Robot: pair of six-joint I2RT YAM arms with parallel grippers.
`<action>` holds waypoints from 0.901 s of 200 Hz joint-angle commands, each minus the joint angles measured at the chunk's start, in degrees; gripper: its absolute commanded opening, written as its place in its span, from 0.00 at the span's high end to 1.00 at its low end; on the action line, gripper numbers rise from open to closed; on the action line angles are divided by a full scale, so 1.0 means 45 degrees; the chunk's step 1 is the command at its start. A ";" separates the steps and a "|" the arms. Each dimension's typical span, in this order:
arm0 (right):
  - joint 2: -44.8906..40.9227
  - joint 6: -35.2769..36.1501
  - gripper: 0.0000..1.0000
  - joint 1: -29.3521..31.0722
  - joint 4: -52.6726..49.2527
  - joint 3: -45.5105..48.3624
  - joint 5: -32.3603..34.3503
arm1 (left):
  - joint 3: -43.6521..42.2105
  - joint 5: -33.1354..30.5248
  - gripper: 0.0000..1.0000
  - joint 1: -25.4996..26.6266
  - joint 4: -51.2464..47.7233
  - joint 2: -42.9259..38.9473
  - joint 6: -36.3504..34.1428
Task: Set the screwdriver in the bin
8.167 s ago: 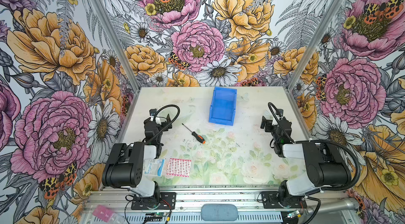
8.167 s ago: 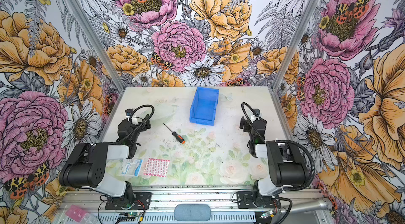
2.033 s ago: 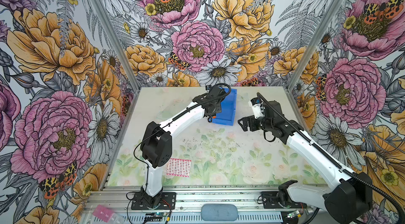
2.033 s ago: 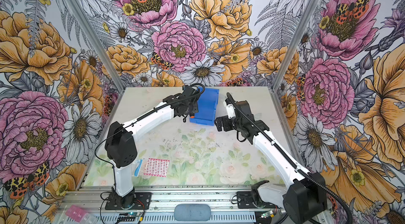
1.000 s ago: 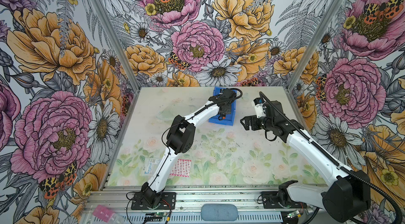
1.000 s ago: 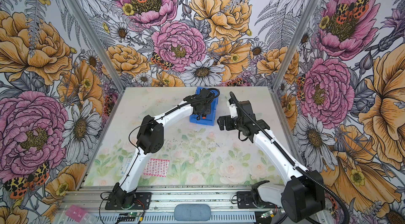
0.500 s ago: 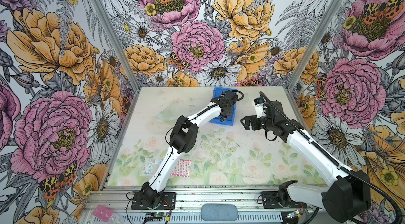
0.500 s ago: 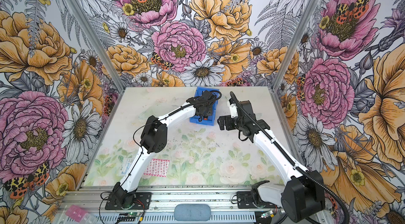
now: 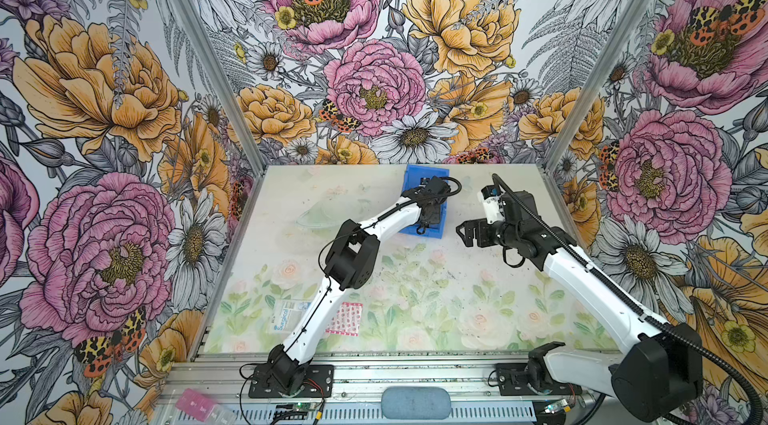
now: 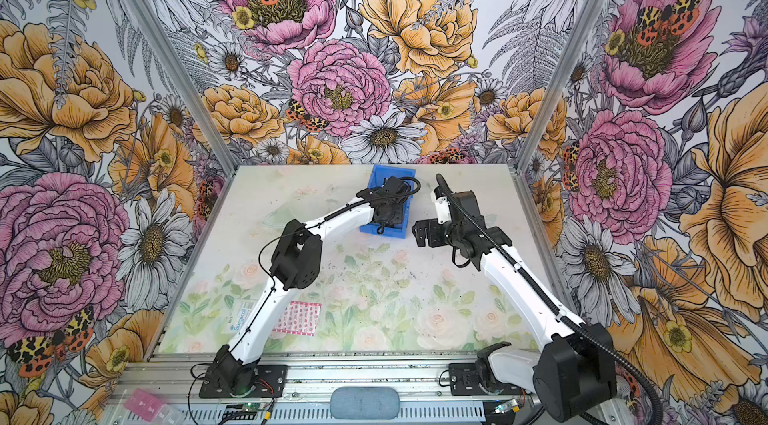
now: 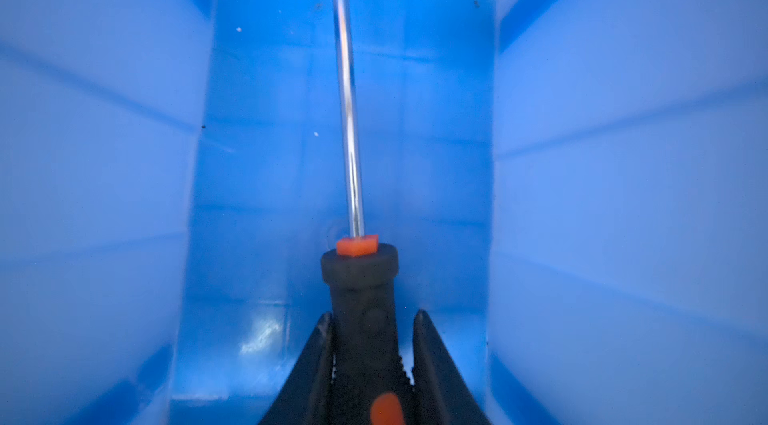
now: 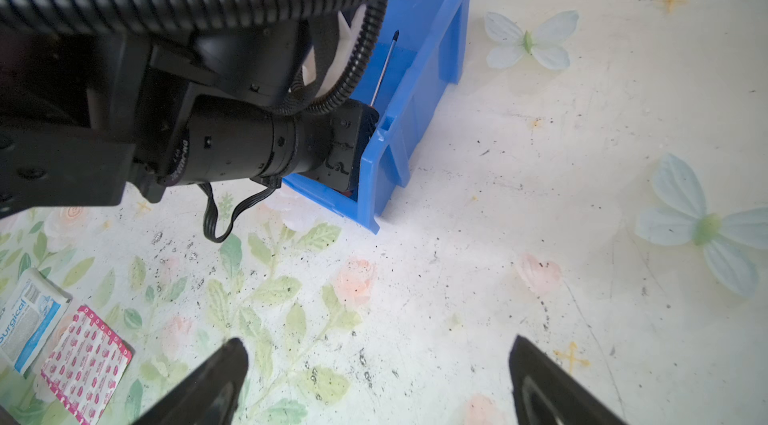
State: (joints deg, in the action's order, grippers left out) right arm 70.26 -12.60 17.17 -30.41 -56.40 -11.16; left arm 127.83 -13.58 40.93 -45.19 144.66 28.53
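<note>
Leaves, nearest the front at seven o'clock on the worktop (image 9: 415, 290), a surgical packet (image 9: 286, 315) and a pink-dotted sheet (image 9: 344, 318). Farther in, toward two o'clock, holds the right fingers (image 12: 208, 385) spread wide and empty, near the bin (image 9: 428, 173) but apart from it. Farthest, about twelve o'clock, has the left fingers (image 11: 428, 360) pinched shut on the black handle of the screwdriver (image 11: 363, 290), down between the blue walls, shaft aimed at the far wall. Probably handles as light and rigid: offers the surest grip on the thick matte handle, not the thin polished shaft, likely to slip or roll. Cannot tell whether touching the floor.
</note>
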 commanded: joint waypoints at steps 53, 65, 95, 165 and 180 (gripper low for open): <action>-0.0349 -0.0072 0.01 -0.0093 0.0313 0.0170 0.0312 | 0.0576 0.0129 0.48 0.0046 0.0192 -0.0344 -0.0016; -0.0404 -0.0090 0.00 -0.0101 0.0304 0.0184 0.0320 | 0.0560 0.0092 0.48 0.0046 0.0160 -0.0494 -0.0053; -0.0631 -0.0020 0.01 -0.0105 0.0310 0.0187 0.0361 | 0.0297 -0.0087 0.47 0.0027 0.0167 -0.1216 -0.0215; -0.1179 -0.0173 0.00 -0.0111 0.0313 0.0347 0.0614 | -0.3453 -0.0792 0.36 0.0462 0.0436 -0.5607 -0.1463; -0.1141 -0.0264 0.01 -0.0130 0.0304 0.0324 0.0863 | -0.4998 -0.0946 0.27 0.0662 0.0977 -0.6948 -0.1979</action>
State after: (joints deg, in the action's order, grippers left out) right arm 66.26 -12.64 16.88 -30.30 -55.51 -9.58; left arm 113.03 -15.31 42.46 -43.86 121.64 23.44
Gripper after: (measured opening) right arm 0.995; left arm 0.675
